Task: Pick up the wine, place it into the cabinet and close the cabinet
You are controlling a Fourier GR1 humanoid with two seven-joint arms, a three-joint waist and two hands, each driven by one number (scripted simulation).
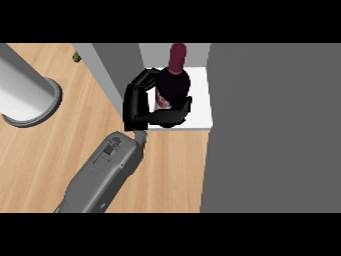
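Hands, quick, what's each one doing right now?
Left hand: curled round the wine bottle, holding it at the cabinet's white shelf.
Right hand: not in view.

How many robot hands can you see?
1. A robot hand is curled round the wine bottle on the white cabinet shelf, near the middle. The other one is out of view.

No legible text, brand, number or sign appears; the pale label on the wine bottle [174, 85] is too indistinct to read.
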